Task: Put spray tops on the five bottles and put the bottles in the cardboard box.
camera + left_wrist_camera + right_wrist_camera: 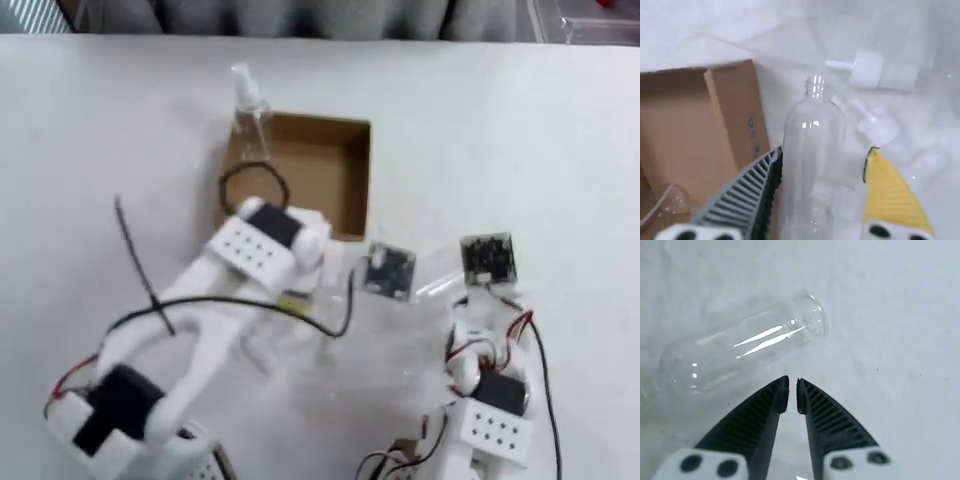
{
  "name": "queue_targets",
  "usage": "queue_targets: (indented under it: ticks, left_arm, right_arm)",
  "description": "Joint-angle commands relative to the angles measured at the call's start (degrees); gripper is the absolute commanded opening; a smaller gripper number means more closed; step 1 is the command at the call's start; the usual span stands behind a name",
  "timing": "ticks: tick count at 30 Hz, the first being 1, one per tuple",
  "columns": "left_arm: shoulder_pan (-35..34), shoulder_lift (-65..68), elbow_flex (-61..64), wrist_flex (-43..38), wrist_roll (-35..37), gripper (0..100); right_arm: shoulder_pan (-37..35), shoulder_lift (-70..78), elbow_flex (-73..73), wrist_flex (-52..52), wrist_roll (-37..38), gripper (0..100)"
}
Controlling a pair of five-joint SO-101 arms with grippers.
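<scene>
Nearest me, the right arm (490, 420) sits low at the edge of the tabletop (500, 120). Its wrist view gives what the high view cannot: the right gripper (792, 385) has its two black fingers drawn together with only a thin slit between them, holding nothing. Just beyond their tips a lying bottle (740, 355), clear and without a top, rests on its side with its open mouth turned away from the fingers. A little farther in, the left arm (200, 300) stretches across to the near corner of the cardboard box (355, 180), and from above its wrist hides what it is working on. The left wrist view fills that in: the left gripper (825, 151) has its fingers apart, the grey one against the side of an uncapped bottle (815, 130) and the yellow one just off the other side, so the bottle stands between them right beside the box wall (730, 115). Past that bottle's open neck two white spray tops (875, 70) (877, 127) lie loose on the tabletop. Inside the box that view catches a clear shape (660, 205) I cannot make out. Farthest off, at the box's far left corner, a capped bottle (248, 110) stands upright; whether it is inside the box or just behind it I cannot tell.
</scene>
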Motion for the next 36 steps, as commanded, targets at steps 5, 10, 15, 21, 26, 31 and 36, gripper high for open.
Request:
queue_targets:
  ticks: [5, 10, 15, 21, 26, 31, 36]
  left_arm:
    - [1.71, 9.01, -9.14, -1.14, -0.70, 26]
    - [1.10, 14.29, -11.87, -1.14, -0.70, 26]
    - [-1.01, 14.73, -12.04, -1.05, -0.70, 26]
    - [-1.80, 16.75, -10.55, -1.05, -0.70, 26]
    - [-1.89, 17.71, -9.93, -1.05, -0.70, 26]
    - [-1.89, 17.89, -9.93, -0.79, -0.62, 26]
    - [-1.89, 17.89, -9.85, -0.70, -0.79, 16]
  right_arm:
    - [0.31, -0.57, -0.70, -0.13, -0.18, 1.7]
    - [0.31, -0.57, -0.62, -0.22, -0.18, 1.7]
    - [0.31, -0.57, -0.62, -0.22, -0.09, 1.7]
    - [0.31, -0.48, -0.44, -1.19, -0.09, 1.7]
    - [0.31, -0.40, -0.44, -1.27, -0.09, 1.7]
    - [0.31, -0.40, -0.44, -1.27, -0.09, 1.7]
    - [0.31, -0.57, -0.44, -1.27, -0.09, 1.7]
